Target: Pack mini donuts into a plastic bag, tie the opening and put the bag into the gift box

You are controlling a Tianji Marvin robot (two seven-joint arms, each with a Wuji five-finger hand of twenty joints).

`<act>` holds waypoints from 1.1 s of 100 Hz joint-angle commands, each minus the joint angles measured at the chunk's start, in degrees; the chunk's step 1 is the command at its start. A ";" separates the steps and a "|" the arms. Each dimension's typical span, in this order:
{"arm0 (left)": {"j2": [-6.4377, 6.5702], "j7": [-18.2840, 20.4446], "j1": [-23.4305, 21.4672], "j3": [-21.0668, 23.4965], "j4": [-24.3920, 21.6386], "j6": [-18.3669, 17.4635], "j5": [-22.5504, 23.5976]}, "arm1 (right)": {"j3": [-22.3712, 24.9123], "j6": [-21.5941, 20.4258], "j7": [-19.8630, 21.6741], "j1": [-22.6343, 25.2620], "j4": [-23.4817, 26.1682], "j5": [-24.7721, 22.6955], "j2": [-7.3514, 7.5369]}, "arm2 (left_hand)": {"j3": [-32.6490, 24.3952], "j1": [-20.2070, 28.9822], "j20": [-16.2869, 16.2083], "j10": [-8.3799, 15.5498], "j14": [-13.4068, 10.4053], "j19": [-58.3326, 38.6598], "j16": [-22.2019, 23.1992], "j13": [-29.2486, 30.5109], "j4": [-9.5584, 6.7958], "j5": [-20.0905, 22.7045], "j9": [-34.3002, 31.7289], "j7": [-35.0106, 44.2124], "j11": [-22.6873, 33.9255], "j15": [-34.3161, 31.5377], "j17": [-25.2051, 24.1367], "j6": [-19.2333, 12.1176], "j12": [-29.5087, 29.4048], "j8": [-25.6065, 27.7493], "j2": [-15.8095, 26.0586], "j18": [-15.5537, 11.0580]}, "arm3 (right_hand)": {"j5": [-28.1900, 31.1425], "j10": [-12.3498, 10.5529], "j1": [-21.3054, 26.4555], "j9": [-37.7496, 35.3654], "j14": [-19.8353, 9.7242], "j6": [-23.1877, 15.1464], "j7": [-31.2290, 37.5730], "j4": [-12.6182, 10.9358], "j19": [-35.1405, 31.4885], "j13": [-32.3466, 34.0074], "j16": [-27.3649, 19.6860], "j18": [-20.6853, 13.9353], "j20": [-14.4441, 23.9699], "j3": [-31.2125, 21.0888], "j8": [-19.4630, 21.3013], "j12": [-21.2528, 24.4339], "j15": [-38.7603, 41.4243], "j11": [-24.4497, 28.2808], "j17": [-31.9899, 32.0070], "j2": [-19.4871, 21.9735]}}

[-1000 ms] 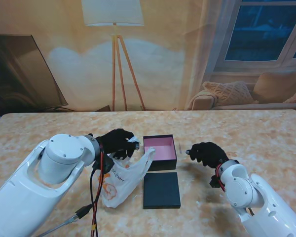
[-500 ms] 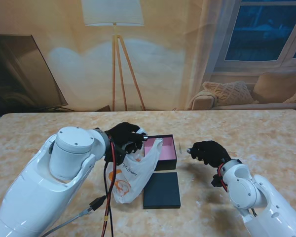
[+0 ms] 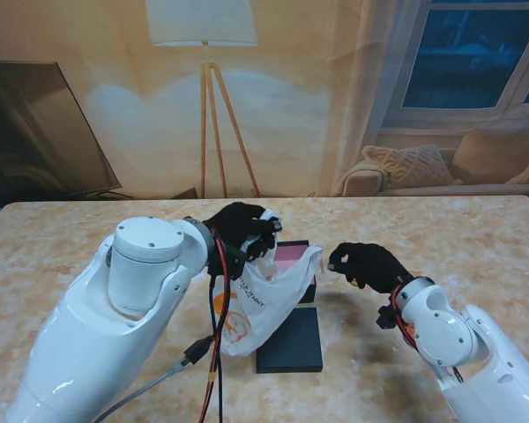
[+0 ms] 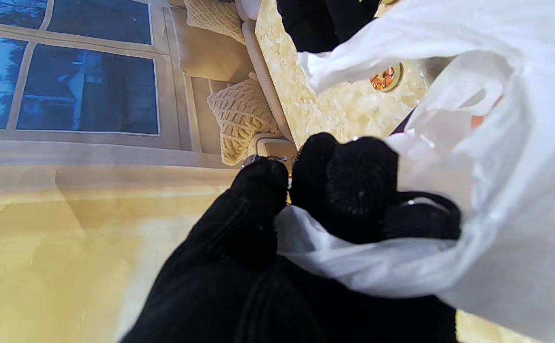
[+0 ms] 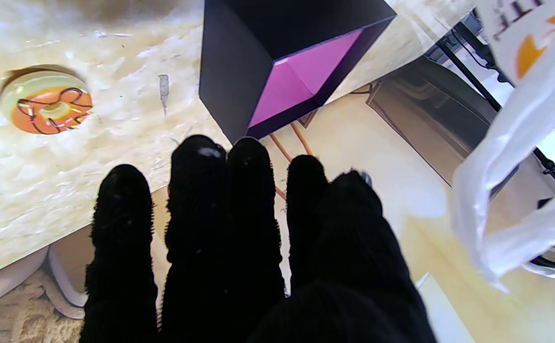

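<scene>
Both wrist cams showed 1 donut (image 5: 46, 108) on the table, orange-iced w/ dark squiggles. L hand (image 3: 240, 231) pinched the white bag (image 3: 264, 300); R hand (image 3: 363, 264) curled, not gripping the bag.

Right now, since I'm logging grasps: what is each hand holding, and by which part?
The left hand pinches the plastic bag by its opening edge. The right hand is near the bag but not gripping it.

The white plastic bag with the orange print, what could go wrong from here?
1. The left hand pinches only a thin fold of the white plastic bag with the orange print, which might slip free.
2. The bag hangs near the black gift box with the pink lining, so it could bump the box.
3. An orange-iced mini donut lies outside the bag and could be forgotten.
</scene>
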State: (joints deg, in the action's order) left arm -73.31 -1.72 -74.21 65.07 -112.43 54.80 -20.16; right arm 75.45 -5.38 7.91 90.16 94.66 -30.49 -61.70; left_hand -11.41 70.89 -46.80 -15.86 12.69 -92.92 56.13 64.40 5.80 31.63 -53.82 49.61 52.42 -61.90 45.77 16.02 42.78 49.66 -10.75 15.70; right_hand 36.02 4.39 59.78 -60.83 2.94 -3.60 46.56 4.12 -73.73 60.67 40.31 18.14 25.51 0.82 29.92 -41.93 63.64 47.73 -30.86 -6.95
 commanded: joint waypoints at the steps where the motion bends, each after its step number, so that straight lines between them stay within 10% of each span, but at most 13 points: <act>1: -0.99 0.23 0.25 -0.30 0.10 1.95 -0.05 | 0.32 -1.02 1.10 0.29 0.76 -0.27 -0.04 | -0.86 3.08 -1.16 0.60 1.55 0.41 -0.87 -0.70 -1.10 -1.84 1.16 2.00 -0.49 0.93 -0.46 -2.54 -0.45 -0.52 2.22 -0.23 | -2.46 -1.51 1.17 1.75 -1.55 2.00 -3.32 0.70 -0.90 0.32 1.41 -0.95 0.65 -0.05 -3.08 -0.73 1.68 0.87 -0.19 0.15; 12: -1.49 -0.72 0.53 -0.80 0.79 1.90 0.18 | 1.51 -2.85 4.17 0.70 1.31 2.02 0.44 | -0.88 3.08 -1.42 0.54 1.67 0.83 -0.85 -0.81 -1.12 -1.96 1.19 2.06 -0.63 1.30 -0.69 -2.56 -0.62 -0.59 2.24 -0.13 | -2.19 -2.01 -3.59 4.09 -2.30 5.76 -18.85 -0.77 -0.41 -0.83 2.00 -0.94 1.16 -2.29 1.37 -1.07 0.98 -0.11 0.19 1.25; 14: -1.61 -0.93 0.59 -0.84 0.91 1.95 0.14 | 1.76 -3.07 5.02 0.82 1.47 2.92 0.56 | -0.86 3.06 -1.45 0.55 1.69 0.94 -0.85 -0.81 -1.10 -2.00 1.20 2.08 -0.64 1.34 -0.84 -2.63 -0.64 -0.59 2.31 -0.12 | -1.95 -2.15 -14.36 4.86 -2.58 6.48 -24.16 -0.76 -0.11 -1.26 2.10 -1.21 1.36 -20.28 4.61 -1.15 0.57 -0.50 0.33 -2.48; 20: -1.91 -1.43 0.74 -0.86 1.20 2.14 0.00 | 2.51 -3.88 7.80 1.08 1.82 6.08 0.92 | -0.89 3.08 -1.58 0.52 1.83 1.16 -0.82 -0.90 -1.13 -2.05 1.27 2.15 -0.73 1.49 -1.06 -2.65 -0.73 -0.59 2.30 -0.01 | -3.74 -2.02 -17.53 6.65 -2.95 7.38 -27.16 -1.27 0.35 -2.36 2.00 -1.27 1.40 -25.42 4.22 -1.13 -0.41 -1.27 0.86 -4.64; 73: -3.12 -4.05 1.22 -1.19 2.58 1.37 -1.54 | 0.71 -6.40 14.29 -3.12 -1.06 11.68 2.00 | -0.61 3.08 -2.79 0.64 2.30 2.12 -0.46 -1.63 -1.12 -2.18 1.55 2.37 -0.93 2.07 -2.20 -3.05 -0.99 -0.66 2.38 0.30 | -17.06 -2.52 -29.06 18.09 -7.21 6.02 -34.38 -0.16 3.54 -8.11 3.56 -3.31 2.41 -29.08 1.53 -3.42 -3.22 -4.74 2.75 -13.85; 97: -3.44 -4.79 1.37 -1.56 2.86 0.97 -1.82 | -1.70 -8.22 12.57 -5.42 -3.67 14.08 1.44 | -0.58 3.08 -3.21 0.76 2.22 2.70 -0.40 -2.05 -1.16 -2.39 1.81 2.41 -1.11 2.47 -2.70 -3.23 -1.06 -0.68 2.48 0.24 | -4.67 -4.96 -27.53 16.18 -9.42 -5.79 -16.33 0.80 4.75 -7.06 2.65 -4.55 2.81 -35.85 9.57 -4.20 -5.13 -4.32 1.94 -17.64; 102: -3.54 -5.03 1.32 -1.54 2.87 0.97 -1.99 | -1.99 -8.01 11.95 -5.56 -3.77 14.99 1.20 | -0.64 3.08 -3.27 0.71 2.32 3.02 -0.40 -2.23 -1.16 -2.58 1.95 2.38 -1.20 2.63 -3.06 -3.39 -1.08 -0.70 2.48 0.26 | -2.60 -5.95 -22.72 14.37 -9.62 -10.13 -4.87 6.85 4.70 -5.96 1.90 -4.50 2.35 -36.78 8.07 -3.48 -5.54 -3.95 1.52 -21.50; 110: -3.52 -5.11 1.26 -1.60 2.90 0.77 -2.04 | -2.37 -6.87 9.86 -5.57 -3.64 15.55 0.60 | -0.81 3.08 -3.41 0.73 2.41 3.41 -0.39 -2.61 -1.20 -2.66 2.18 2.41 -1.34 2.91 -3.45 -3.48 -1.10 -0.72 2.41 0.30 | 0.55 -7.61 -18.15 9.99 -9.84 -14.09 5.03 8.22 4.27 -3.34 1.72 -4.41 1.99 -38.83 8.72 -5.64 -4.80 -2.37 0.46 -21.67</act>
State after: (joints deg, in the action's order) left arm -76.42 -7.63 -73.01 63.52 -109.26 54.80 -22.00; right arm 73.44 -13.25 18.27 84.18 90.58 -14.70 -59.90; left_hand -11.43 70.90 -48.92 -15.93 13.88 -90.10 56.12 61.98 5.79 30.92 -53.03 50.17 51.20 -59.79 42.84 15.15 42.03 49.17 -10.68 16.49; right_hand 34.31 -0.50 38.38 -47.72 -5.11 -13.92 46.36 9.87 -69.44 55.28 42.59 14.87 26.93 -35.97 37.97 -45.96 58.30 44.13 -29.54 -27.16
